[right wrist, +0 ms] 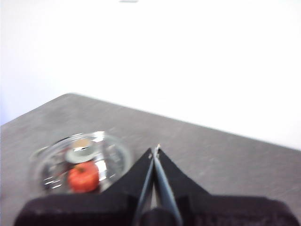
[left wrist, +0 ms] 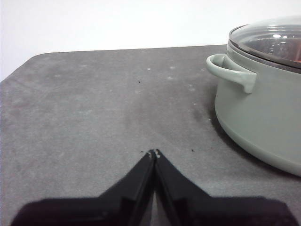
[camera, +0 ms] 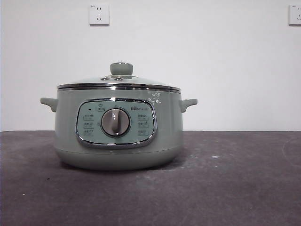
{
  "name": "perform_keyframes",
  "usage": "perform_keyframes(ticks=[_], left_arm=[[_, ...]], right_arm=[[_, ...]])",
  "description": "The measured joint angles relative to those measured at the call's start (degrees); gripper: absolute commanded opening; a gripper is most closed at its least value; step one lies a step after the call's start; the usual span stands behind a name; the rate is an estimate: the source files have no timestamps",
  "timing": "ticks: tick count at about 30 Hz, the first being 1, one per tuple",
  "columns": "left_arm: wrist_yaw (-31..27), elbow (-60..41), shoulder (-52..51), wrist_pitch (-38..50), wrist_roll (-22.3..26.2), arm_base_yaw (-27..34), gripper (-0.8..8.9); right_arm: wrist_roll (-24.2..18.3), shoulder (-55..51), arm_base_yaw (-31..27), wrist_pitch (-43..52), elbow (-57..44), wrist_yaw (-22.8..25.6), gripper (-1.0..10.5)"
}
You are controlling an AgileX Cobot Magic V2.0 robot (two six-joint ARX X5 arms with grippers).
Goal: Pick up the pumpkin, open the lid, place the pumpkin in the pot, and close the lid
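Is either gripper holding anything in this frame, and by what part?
Nothing is held. The left gripper is shut on nothing beside the pot; the right gripper is shut on nothing above it, the pumpkin showing through the lid.

Left gripper (left wrist: 154,152): two matte black wedge jaws, pale specks at the tips; right gripper (right wrist: 155,149): same black tapered jaws, blurred.

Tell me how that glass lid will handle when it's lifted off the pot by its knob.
The lid looks rigid: a glass dome with a chrome rim, so probably breakable if dropped. Its round smooth knob may prove slippery in a gripper. Seated level on the pot, it should lift straight up, though it could tilt while hanging from the knob.
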Motion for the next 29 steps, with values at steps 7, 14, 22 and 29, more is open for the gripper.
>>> perform_keyframes(ticks=[7,14,22,29], left_arm=[[0.0,-0.02,0.0,0.0,0.02,0.0,-0.04],[0.0,-0.02,0.0,0.0,0.0,0.0,-0.04],[0.0,-0.02,0.0,0.0,0.0,0.0,-0.04],[0.0,-0.02,0.0,0.0,0.0,0.0,-0.04]], right_arm=[[2.05,-14.71,-4.48,20.7,-27.34,-0.02,0.0],[3.65,-25.4,-4.96,30.62,-47.82,0.0,0.0],[4.42,-32.54,-4.96,32.72,-62.2,1.42,0.0],[6.12,-34.62,-4.96,32.68,-67.8,2.64,0.0]])
